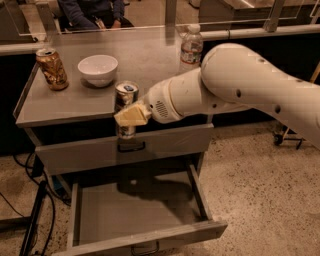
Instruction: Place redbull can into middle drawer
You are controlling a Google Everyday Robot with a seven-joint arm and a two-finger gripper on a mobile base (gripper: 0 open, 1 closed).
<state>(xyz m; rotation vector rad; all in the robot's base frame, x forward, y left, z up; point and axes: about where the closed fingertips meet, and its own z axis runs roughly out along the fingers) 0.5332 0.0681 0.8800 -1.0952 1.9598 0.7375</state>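
Observation:
The redbull can (126, 100), slim with a silver top, is upright in my gripper (131, 116) at the front edge of the cabinet top (60, 102), its lower end hanging in front of the closed upper drawer (165, 145). The gripper's cream fingers (132, 116) are shut on the can's middle. The middle drawer (135, 210) is pulled open below, a wide shallow grey tray, with its dark handle (145, 247) at the bottom edge. The can is above the drawer's back part.
A brown-gold can (52, 68) and a white bowl (98, 69) stand on the cabinet top at the left. A water bottle (191, 46) stands behind my arm. A person (92, 11) sits beyond the counter. Cables (30, 210) lie on the floor at left.

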